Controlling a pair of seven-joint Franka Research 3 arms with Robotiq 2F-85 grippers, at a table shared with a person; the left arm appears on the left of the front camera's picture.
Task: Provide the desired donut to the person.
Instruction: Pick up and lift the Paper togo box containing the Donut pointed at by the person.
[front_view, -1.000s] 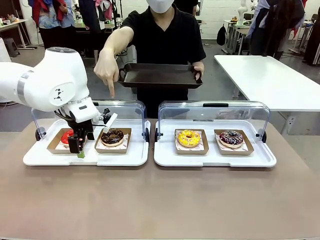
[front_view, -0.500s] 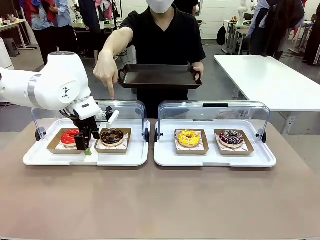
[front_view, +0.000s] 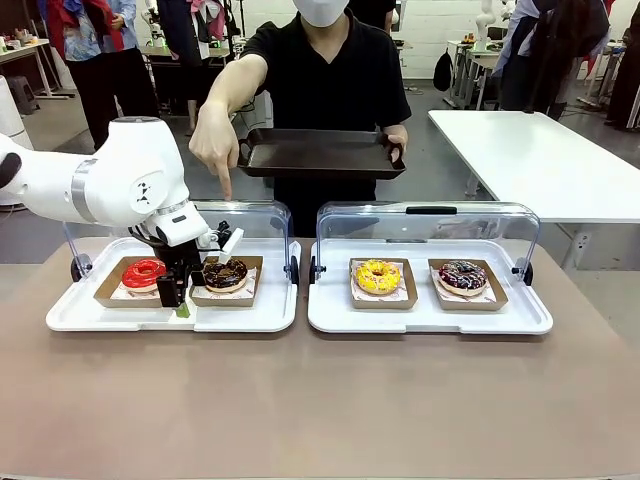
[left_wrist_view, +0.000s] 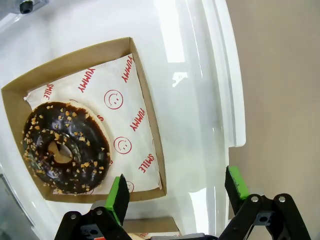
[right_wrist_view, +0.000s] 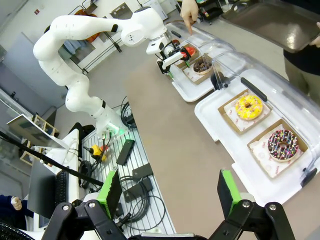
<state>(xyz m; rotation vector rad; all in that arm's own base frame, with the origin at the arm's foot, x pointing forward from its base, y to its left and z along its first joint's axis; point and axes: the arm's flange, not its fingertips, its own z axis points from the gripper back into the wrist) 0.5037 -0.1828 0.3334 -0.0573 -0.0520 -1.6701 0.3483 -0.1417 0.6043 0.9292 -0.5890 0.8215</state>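
Four donuts (front_view: 377, 275) sit in four cardboard boxes (front_view: 500, 296) on two lidded white trays (front_view: 430, 318); one dark tray (front_view: 320, 152).

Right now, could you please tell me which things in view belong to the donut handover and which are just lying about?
In the job: the person's pointing hand, the dark tray, the chocolate donut below that finger, the open left gripper near it.
Lying about: the red donut, the yellow donut, the sprinkled donut, the white side table.
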